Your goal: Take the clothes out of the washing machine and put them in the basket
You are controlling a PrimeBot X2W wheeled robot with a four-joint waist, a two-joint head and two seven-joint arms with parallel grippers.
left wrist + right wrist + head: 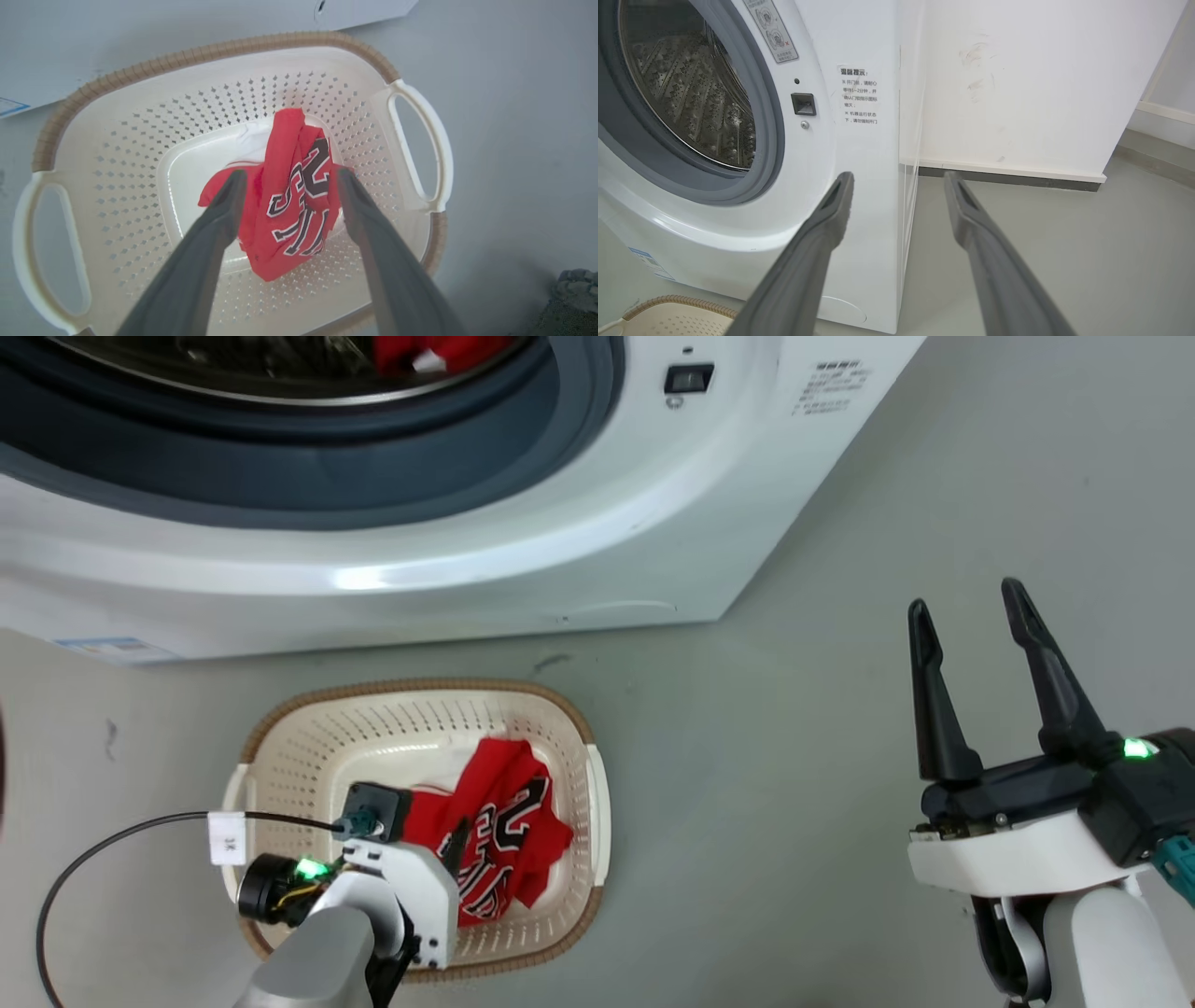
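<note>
my left pincer (288, 173) hangs over the basket (140, 140) with its two fingers apart and nothing clamped. in the left wrist view they sit on either side of a red jersey (289, 196), and i cannot tell whether the tips touch the cloth. the jersey lies crumpled on the basket floor, toward 3 o'clock of its middle. it carries big black characters with white outlines, and one looks like a 2, but the folds stop me reading the rest. in the head view the basket (308, 747) sits on the grey floor at 7 o'clock, just in front of the washing machine (523, 551), which spans 10 to 1 o'clock. a second red garment (439, 353) shows inside the drum at 12 o'clock. my right pincer (966, 597) is at 4 o'clock, spread wide and holding nothing. in the right wrist view a notice (859, 95) on the machine front is printed in chinese characters too small for me to read in full. a pictogram sticker (773, 30) with a red cross is at 11 o'clock. a blue-edged label (112, 649) marks the machine's lower corner at 9 o'clock in the head view. the white tag (227, 837) on my black cable bears a mark i cannot make out.
</note>
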